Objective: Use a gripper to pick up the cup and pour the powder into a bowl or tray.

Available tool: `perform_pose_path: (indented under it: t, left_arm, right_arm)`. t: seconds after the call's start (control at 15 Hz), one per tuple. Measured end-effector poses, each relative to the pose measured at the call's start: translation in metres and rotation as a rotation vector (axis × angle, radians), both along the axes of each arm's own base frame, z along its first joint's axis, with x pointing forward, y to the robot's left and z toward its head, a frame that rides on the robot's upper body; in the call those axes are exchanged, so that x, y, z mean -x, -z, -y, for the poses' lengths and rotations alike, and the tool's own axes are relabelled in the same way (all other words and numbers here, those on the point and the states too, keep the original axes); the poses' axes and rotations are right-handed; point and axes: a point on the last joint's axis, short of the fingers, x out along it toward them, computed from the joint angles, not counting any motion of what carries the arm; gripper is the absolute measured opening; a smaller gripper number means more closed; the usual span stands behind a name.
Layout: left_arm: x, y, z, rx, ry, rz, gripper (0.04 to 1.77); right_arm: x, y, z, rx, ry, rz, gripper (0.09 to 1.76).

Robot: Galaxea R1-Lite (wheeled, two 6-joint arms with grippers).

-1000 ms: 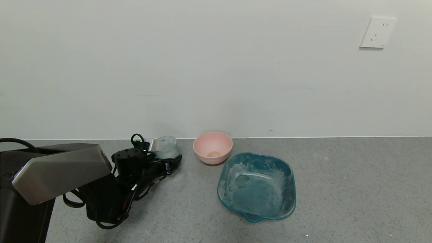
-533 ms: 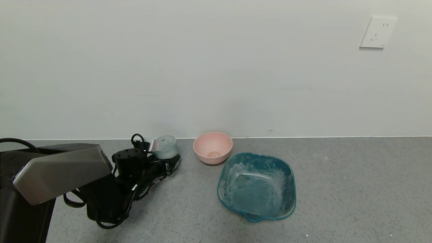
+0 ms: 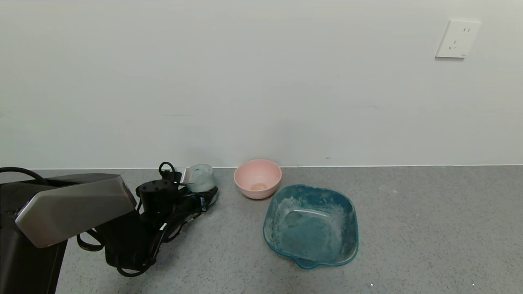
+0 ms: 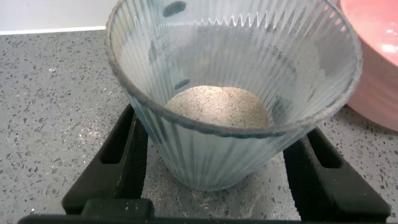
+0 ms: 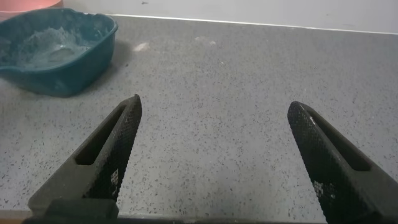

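Note:
The ribbed pale blue-green cup (image 3: 201, 176) stands upright on the grey counter near the back wall, left of the pink bowl (image 3: 257, 178). My left gripper (image 3: 200, 186) reaches in low from the left, one black finger against each side of the cup. In the left wrist view the cup (image 4: 230, 149) fills the space between the fingers (image 4: 127, 155), with a small heap of whitish powder (image 4: 217, 106) at its bottom. The teal tray (image 3: 352, 212), dusted white, sits in front of and to the right of the bowl. My right gripper (image 5: 214, 106) is open over bare counter.
The pink bowl's side (image 4: 379, 68) is close beside the cup. The white wall runs along the counter's back edge, with a socket (image 3: 457, 38) high on the right. The tray (image 5: 68, 78) lies well beyond my right gripper. My left arm's silver link (image 3: 69, 208) fills the near left.
The left gripper's near finger has drawn in slightly towards the cup over the last second. The cup, bowl and tray have not moved.

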Motion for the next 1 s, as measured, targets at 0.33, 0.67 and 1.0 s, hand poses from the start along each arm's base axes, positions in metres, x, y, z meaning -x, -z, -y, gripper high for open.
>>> perform_pose_path:
  t: [0.33,0.67,1.0]
  left_arm:
    - [0.001,-0.003,0.001,-0.008,-0.022,-0.008,1.27]
    - [0.006,-0.017,0.002,-0.022,-0.034,-0.034,1.27]
    - [0.013,-0.051,0.004,-0.083,-0.052,-0.047,1.27]
  right_arm:
    - [0.000,0.000,0.000,0.000,0.000,0.000,1.71]
    - [0.000,0.000,0.000,0.000,0.000,0.000,1.71]
    - [0.000,0.000,0.000,0.000,0.000,0.000,1.71]
